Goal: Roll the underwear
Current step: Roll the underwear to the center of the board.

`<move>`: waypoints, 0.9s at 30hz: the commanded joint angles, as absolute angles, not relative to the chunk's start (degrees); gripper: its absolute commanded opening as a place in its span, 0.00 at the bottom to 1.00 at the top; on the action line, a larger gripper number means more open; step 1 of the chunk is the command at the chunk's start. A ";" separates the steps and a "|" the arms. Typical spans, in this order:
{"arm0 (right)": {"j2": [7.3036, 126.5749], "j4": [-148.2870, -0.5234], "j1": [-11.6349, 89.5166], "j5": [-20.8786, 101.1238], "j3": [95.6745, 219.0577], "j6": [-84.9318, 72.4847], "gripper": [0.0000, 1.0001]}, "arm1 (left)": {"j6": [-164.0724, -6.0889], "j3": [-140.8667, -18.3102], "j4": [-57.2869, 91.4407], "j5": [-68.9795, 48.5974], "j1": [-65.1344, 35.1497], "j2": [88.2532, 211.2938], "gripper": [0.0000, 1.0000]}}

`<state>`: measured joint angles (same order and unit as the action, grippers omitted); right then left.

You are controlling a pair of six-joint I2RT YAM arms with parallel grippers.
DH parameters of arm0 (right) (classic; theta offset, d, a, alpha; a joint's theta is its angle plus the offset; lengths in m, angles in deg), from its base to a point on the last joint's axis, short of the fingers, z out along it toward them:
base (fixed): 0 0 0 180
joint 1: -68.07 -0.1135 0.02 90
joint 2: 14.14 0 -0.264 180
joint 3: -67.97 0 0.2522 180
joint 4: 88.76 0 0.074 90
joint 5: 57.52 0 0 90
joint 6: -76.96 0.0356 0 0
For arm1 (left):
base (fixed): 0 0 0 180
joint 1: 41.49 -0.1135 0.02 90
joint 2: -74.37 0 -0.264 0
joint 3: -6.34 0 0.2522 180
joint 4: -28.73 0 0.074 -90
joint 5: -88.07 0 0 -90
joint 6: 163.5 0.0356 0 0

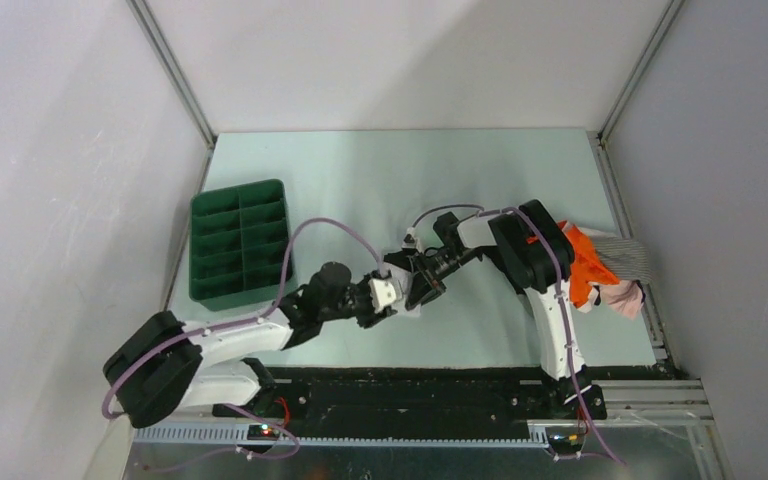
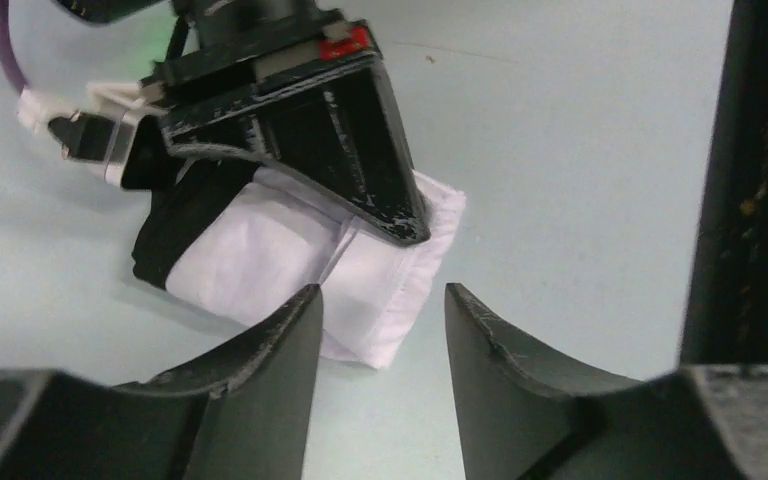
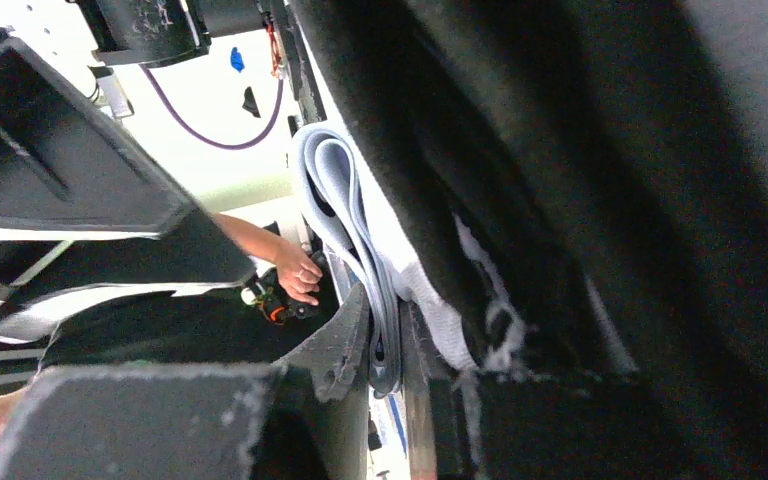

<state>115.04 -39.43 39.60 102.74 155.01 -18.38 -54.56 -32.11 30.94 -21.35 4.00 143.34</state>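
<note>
White panels box in a pale green table (image 1: 380, 180) on three sides: a left wall (image 1: 60, 150), a back wall (image 1: 400, 60) and a right wall (image 1: 740, 150). Thin metal posts (image 1: 175, 70) climb the two far corners. The light is even and comes from above (a soft diagonal shade crosses the back wall). A dark green tray (image 1: 241, 240), split into compartments, stands at the table's left edge. A black rail (image 1: 420, 385) runs along the near edge, with a slotted metal strip (image 1: 380, 437) just in front of it.
</note>
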 commanded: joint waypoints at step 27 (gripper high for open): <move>123.88 -36.03 38.43 89.95 155.65 -15.82 0.00 | -17.12 -21.31 60.25 4.81 21.42 170.51 0.48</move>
